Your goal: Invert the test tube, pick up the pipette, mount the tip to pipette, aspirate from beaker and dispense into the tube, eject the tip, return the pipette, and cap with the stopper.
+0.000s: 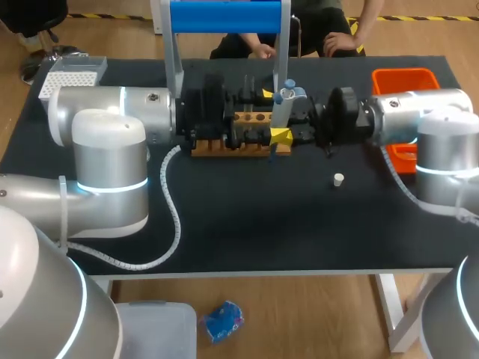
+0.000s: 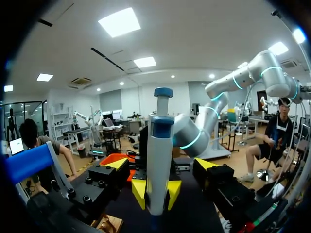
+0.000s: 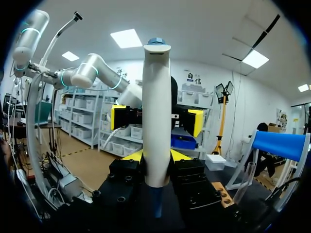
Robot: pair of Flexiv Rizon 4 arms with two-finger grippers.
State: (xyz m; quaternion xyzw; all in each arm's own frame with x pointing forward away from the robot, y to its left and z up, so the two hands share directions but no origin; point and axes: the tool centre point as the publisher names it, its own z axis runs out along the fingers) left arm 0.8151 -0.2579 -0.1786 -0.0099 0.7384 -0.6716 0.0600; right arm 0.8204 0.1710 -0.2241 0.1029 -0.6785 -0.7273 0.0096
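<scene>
Yellow-tipped left gripper [image 2: 156, 190] is open around, and right gripper [image 3: 157, 155] pinches, the upright white plastic pipette with blue plunger [image 1: 285, 112], near the black table's [image 1: 247, 224] rear edge; uneven pulls could tilt, twist or drop it

I am seeing bright, even light falling from overhead in all three views. My left arm [image 1: 112, 142] is catching soft glare on its white shell, the black table [image 1: 247, 224] is showing only faint shadows, and the pipette [image 3: 156, 116] is standing straight in both wrist views.
</scene>
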